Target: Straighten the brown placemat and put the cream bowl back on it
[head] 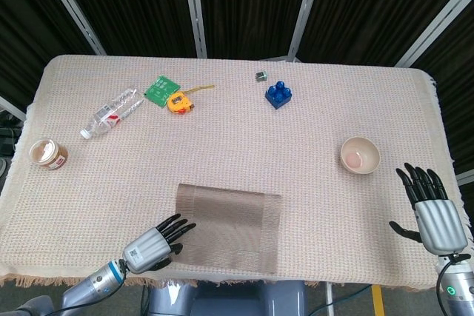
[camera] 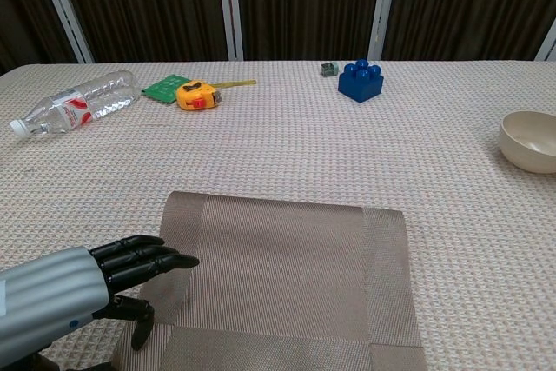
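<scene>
The brown placemat (head: 228, 226) lies at the near table edge, its long axis running left-right, slightly skewed. Its left end is touched by the left hand (head: 154, 243), fingers extended, holding nothing. The cream bowl (head: 360, 155) sits far right, nearer the open, empty right hand (head: 431, 209)

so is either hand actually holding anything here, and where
Nothing is gripped. The left hand lies flat at the brown placemat's left edge; the right hand is open, clear of the cream bowl.
</scene>
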Robot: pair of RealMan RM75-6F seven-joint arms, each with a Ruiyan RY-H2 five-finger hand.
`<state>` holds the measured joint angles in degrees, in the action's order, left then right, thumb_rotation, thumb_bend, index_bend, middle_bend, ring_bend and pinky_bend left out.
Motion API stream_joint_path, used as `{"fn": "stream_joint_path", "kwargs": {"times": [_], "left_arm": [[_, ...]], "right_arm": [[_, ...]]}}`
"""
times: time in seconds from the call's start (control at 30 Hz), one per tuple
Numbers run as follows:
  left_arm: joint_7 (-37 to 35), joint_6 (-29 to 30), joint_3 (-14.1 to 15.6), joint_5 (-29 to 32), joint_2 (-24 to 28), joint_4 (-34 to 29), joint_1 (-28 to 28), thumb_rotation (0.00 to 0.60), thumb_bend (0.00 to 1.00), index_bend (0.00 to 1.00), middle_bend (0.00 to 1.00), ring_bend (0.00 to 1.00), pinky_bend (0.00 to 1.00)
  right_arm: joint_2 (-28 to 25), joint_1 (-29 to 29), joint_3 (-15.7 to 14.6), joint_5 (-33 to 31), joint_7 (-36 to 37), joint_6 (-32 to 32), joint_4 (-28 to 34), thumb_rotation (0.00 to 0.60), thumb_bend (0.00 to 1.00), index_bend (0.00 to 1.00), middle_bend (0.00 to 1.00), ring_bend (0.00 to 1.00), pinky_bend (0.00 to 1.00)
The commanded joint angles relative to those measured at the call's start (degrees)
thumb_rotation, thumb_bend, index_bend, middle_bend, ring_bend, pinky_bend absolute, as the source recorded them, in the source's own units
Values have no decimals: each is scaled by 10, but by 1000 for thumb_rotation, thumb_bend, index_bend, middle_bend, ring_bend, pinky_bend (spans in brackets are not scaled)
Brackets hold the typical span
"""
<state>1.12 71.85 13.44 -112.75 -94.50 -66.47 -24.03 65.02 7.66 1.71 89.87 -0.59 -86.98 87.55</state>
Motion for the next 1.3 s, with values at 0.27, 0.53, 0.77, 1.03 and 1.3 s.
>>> {"fn": "stream_joint_path", "kwargs": {"times": [0.27, 0.53, 0.77, 1.03, 1.3], "left_arm": [[0, -2, 6, 8, -5, 5, -2, 600, 450, 521, 0, 0, 0], [-2, 0, 9, 13, -6, 6, -3, 600, 468, 608, 0, 0, 0], [-6, 0, 9, 20, -7, 1, -6, 600, 505, 638, 0, 0, 0], [-7, 7, -24, 32, 2, -39, -27, 600, 509, 662, 0, 0, 0], [12, -83, -173, 152, 30, -173, -110, 600, 517, 670, 0, 0, 0]], "right_arm": [[-2, -2, 2, 3, 1, 0, 2, 600, 0, 0, 0, 0, 0], [-2, -3, 3, 5, 3, 2, 2, 600, 0, 0, 0, 0, 0], [-3, -4, 5, 5, 5, 2, 3, 600, 0, 0, 0, 0, 0], [-4, -4, 6, 6, 6, 3, 5, 600, 0, 0, 0, 0, 0], [-4, 0, 10, 5, -3, 9, 16, 600, 0, 0, 0, 0, 0]]}}
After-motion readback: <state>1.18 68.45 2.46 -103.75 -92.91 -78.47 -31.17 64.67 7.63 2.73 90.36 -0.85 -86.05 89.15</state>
